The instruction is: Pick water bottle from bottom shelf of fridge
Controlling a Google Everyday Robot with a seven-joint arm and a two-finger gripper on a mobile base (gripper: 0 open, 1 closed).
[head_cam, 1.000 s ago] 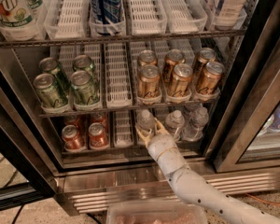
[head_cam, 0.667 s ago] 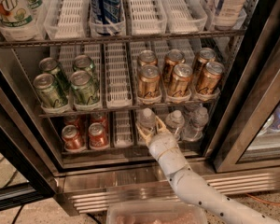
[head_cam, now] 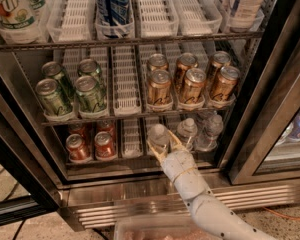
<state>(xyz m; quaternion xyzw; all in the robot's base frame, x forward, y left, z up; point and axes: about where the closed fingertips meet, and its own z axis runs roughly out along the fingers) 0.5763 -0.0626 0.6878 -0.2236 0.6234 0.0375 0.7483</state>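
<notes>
The fridge [head_cam: 270, 109] stands open, steel with a dark door frame. Its bottom shelf [head_cam: 131, 136] holds red cans [head_cam: 104, 145] on the left and several small clear water bottles with white caps on the right. My gripper [head_cam: 164, 143] reaches up from the lower right to the front of this shelf, at the leftmost water bottle [head_cam: 158, 134]. Its pale fingers [head_cam: 153, 148] are spread to either side of the bottle's lower body, gripping it. Two more bottles [head_cam: 187, 130] stand just to the right.
The rack above holds green cans [head_cam: 72, 89] on the left and gold cans [head_cam: 190, 81] on the right. The top rack has a blue can [head_cam: 112, 4] and large bottles. A louvred base grille [head_cam: 140, 204] lies below. A clear bin [head_cam: 150, 229] sits at the bottom edge.
The gripper has moved a little toward the front, drawing the same water bottle with it. The cans and other bottles have not moved.
</notes>
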